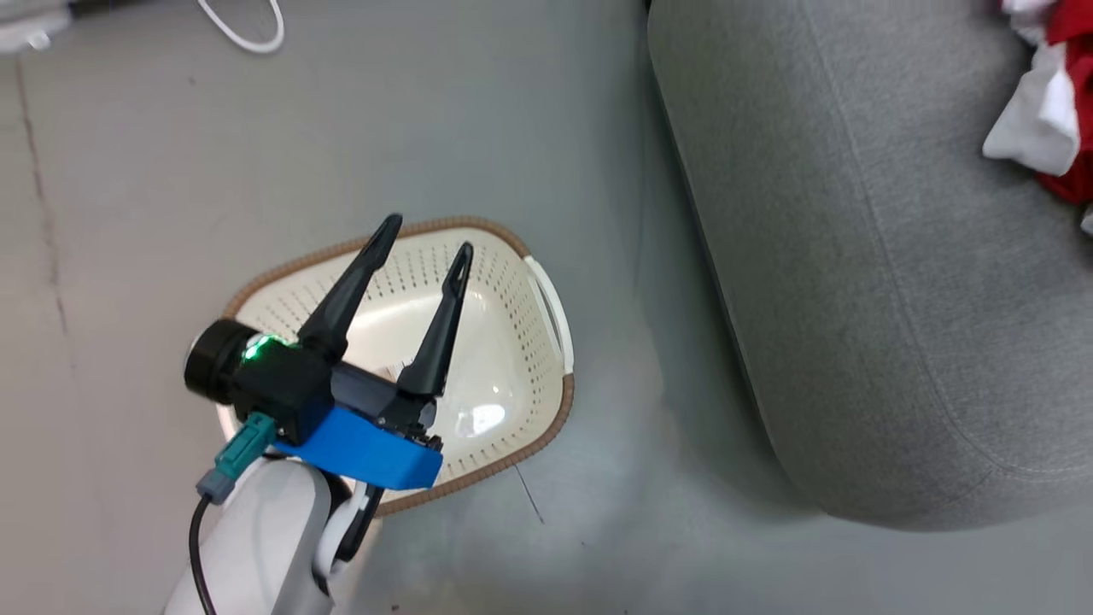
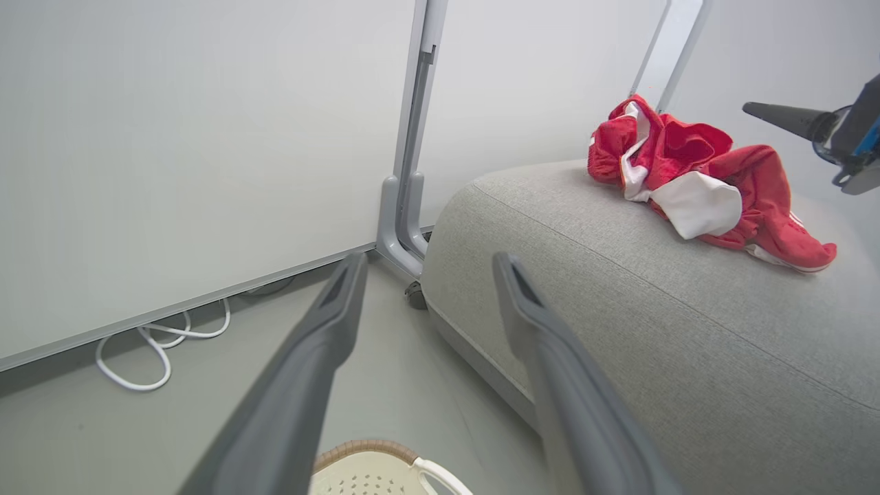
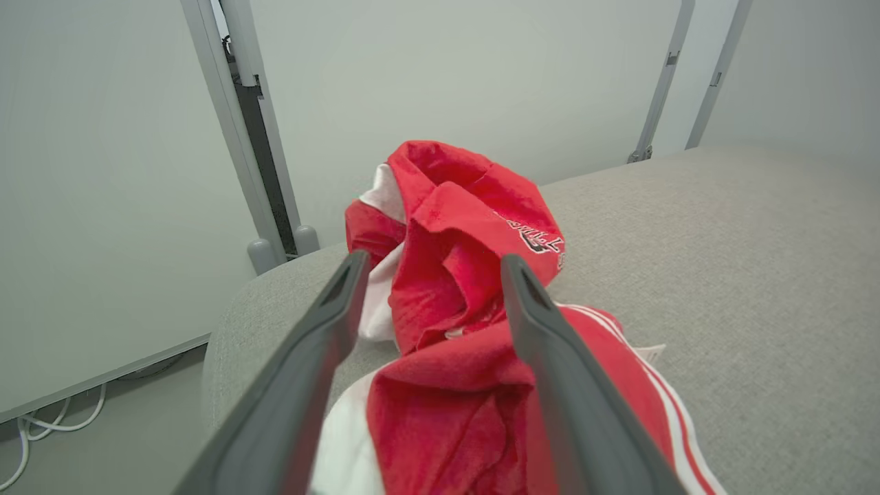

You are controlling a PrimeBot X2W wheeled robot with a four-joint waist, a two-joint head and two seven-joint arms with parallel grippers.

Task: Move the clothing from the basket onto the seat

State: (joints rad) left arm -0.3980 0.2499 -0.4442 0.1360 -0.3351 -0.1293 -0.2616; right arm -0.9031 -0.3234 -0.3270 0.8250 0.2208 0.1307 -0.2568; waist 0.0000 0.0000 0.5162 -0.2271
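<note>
Clothing (image 3: pixel 474 275) heaped red and white on the seat (image 3: pixel 722 275), straight ahead of and beneath the right gripper (image 3: pixel 434 260), fingers spread wide astride the pile, clamped on nothing. Left gripper (image 1: pixel 427 235) spread wide too, poised over the basket (image 1: pixel 525 342), open floor (image 1: pixel 615 154) between its rim and the seat's rounded edge on the gripper's right.

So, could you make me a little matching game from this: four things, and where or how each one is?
1 red and white fabric clothing
2 cream perforated plastic basket
3 large grey upholstered seat
4 thin white cable

A looped by the wall
B bearing the heap
C below the left arm's open jaws
D crumpled in a heap

Pairs: 1-D, 2-C, 3-B, 4-A
</note>
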